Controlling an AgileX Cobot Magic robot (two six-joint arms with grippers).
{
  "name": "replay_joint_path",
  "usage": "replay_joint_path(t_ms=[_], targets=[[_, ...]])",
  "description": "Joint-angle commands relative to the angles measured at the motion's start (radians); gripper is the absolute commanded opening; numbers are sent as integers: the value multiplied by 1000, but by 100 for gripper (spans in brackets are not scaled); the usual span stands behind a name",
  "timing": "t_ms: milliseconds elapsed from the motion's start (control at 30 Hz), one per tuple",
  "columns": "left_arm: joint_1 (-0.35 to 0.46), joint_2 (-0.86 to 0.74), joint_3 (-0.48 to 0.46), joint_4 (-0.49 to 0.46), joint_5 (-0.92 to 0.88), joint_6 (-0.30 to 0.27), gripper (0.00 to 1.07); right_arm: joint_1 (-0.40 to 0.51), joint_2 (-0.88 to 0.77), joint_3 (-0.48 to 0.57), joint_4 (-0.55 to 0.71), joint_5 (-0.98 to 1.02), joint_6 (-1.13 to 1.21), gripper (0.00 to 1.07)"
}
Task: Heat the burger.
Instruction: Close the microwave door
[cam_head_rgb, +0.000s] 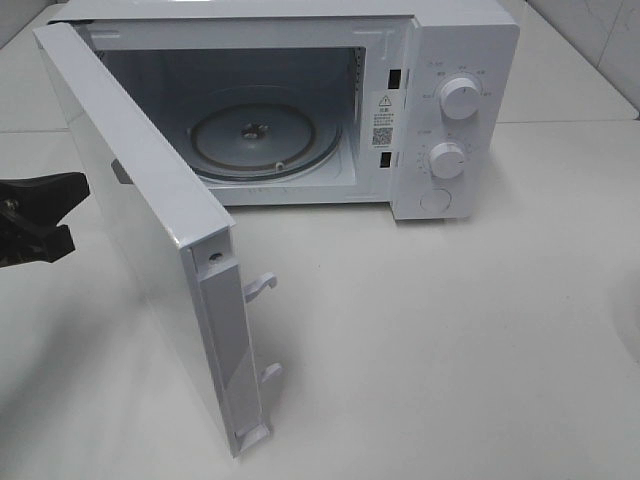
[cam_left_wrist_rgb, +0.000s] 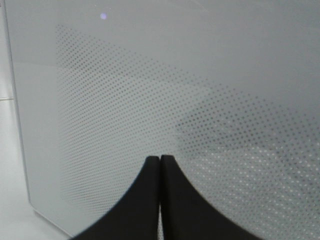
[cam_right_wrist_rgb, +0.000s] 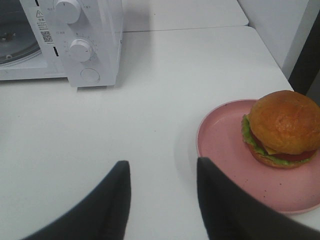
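The burger (cam_right_wrist_rgb: 282, 127), with a tan-brown bun and green and dark layers, sits on a round pink plate (cam_right_wrist_rgb: 225, 135) on the white table; only the right wrist view shows it. My right gripper (cam_right_wrist_rgb: 162, 167) hovers open over the table just beside the plate, with nothing between its fingers. The white microwave (cam_head_rgb: 440, 100) stands at the back with its door (cam_head_rgb: 150, 230) swung wide open and the glass turntable (cam_head_rgb: 255, 135) bare. My left gripper (cam_left_wrist_rgb: 160, 157) is shut and empty, its tips close to the door's dotted window; in the high view the left gripper (cam_head_rgb: 45, 210) shows at the far left edge.
The open door juts toward the table's front left, with two latch hooks (cam_head_rgb: 262, 285) on its free edge. Two white knobs (cam_head_rgb: 460, 97) and a button are on the microwave's control panel. A wall (cam_right_wrist_rgb: 280, 25) rises beyond the plate.
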Motion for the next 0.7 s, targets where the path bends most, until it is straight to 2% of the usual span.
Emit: replay_joint_path(t_ms=[33,167,633,700], targets=[[-17,-2,-15,12,-16,-7,0,-5,-30,0,7,-6,0,44],[-65,11,-28,-40,-11,-2,0,-5,-30,0,7,-6,0,44],[-81,38,-34,-74,-11,-3,0,-5,-30,0,7,-6,0,44],[-115,38,-37,-138,-13,0,0,-5,-30,0,7,-6,0,44]])
